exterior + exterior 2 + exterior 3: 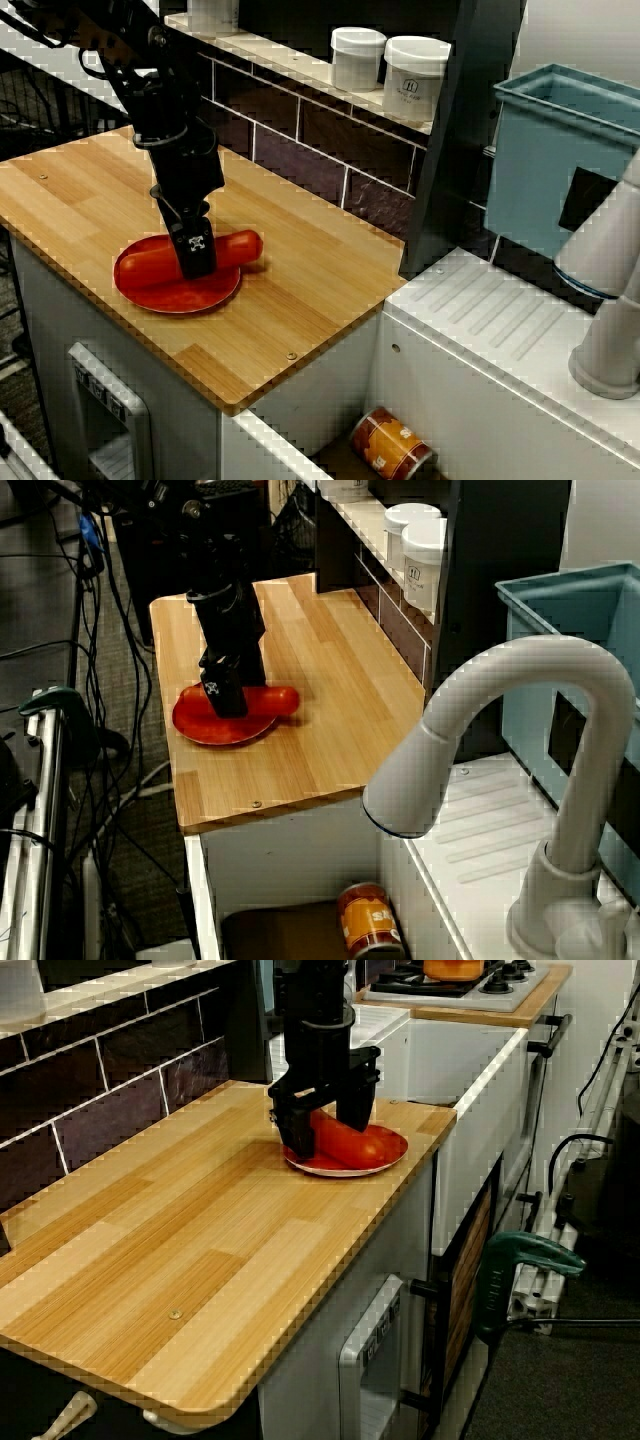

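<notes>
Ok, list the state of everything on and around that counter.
plate: flat on the wooden counter
sausage: lying on the plate
tool: lowered, fingers astride the sausage, grip unclear
can: on its side, below counter level
white jars: upright, lids on

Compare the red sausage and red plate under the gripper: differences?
The sausage is a rounded cylinder; the plate is a shallow disc. The plate is wider, though one sausage end overhangs its rim. The gripper straddles the sausage; the plate only lies on the counter. Both are glossy red.
</notes>
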{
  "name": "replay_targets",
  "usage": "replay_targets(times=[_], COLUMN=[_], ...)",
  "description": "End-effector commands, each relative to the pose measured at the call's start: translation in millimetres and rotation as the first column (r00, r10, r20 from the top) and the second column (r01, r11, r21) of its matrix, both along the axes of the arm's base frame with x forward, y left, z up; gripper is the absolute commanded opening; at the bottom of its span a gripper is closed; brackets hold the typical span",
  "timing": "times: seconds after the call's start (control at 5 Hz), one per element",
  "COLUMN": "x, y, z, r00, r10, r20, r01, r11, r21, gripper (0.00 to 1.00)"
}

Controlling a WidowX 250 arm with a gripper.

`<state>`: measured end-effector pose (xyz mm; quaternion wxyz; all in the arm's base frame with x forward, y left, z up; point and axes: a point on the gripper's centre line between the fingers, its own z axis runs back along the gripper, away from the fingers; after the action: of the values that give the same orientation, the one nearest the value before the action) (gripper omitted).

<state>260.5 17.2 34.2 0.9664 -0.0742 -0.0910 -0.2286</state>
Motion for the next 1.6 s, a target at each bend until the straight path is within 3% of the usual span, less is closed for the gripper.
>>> replay_targets(times=[0.0,0.4,0.6,0.8,1.0,1.2,1.4], x=[-10.8,-7.2,-9.2,-9.2,-6.3,-6.8,1.5], y=[15,27,42,60,100,139,164], z=[-0.4,17.0,44.0,66.8,82.8,76.7,60.7], r00=[1.000,1.000,1.000,1.000,0.999,0.993,0.980], r10=[-0.003,0.004,0.000,0.011,0.033,0.097,0.145], r20=[0.016,0.005,-0.003,0.002,0.008,0.075,0.133], r01=[0.003,-0.004,0.000,-0.010,-0.031,-0.081,-0.125], r11=[1.000,0.997,0.994,0.989,0.986,0.980,0.981], r21=[-0.025,-0.071,-0.110,-0.146,-0.161,-0.183,-0.147], gripper=[0.00,0.00,0.00,0.00,0.00,0.00,0.00])
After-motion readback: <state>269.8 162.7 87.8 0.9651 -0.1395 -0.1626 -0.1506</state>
